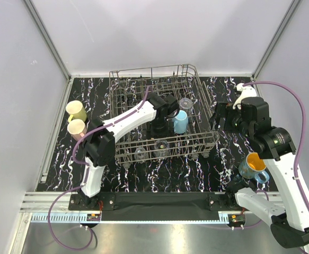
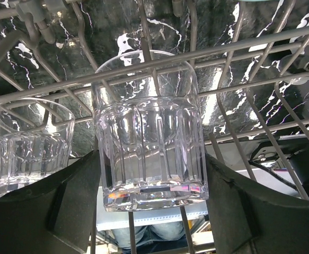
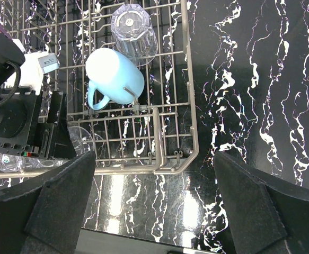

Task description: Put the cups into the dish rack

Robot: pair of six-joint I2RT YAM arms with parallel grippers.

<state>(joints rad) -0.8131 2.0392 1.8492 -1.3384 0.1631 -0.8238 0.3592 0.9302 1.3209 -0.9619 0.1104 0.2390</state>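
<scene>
As the left claw (image 2: 151, 177) pinched a ribbed clear glass (image 2: 151, 121) inside the dark grey wire dish rack (image 1: 196, 142), right claw (image 3: 154, 156) spread empty, a crooked release risked toppling it.

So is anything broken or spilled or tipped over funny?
Nothing looks broken or spilled. The light blue mug and the clear glass in the left jaws are upside down in the dish rack, as they should be. The yellow mug, pink mug and teal mug stand outside it.

Left arm (image 1: 130, 117) stretched forward, left fingers (image 2: 53, 211) gripping, right arm (image 1: 284, 164) raised, right fingers (image 3: 48, 206) spread wide.
</scene>
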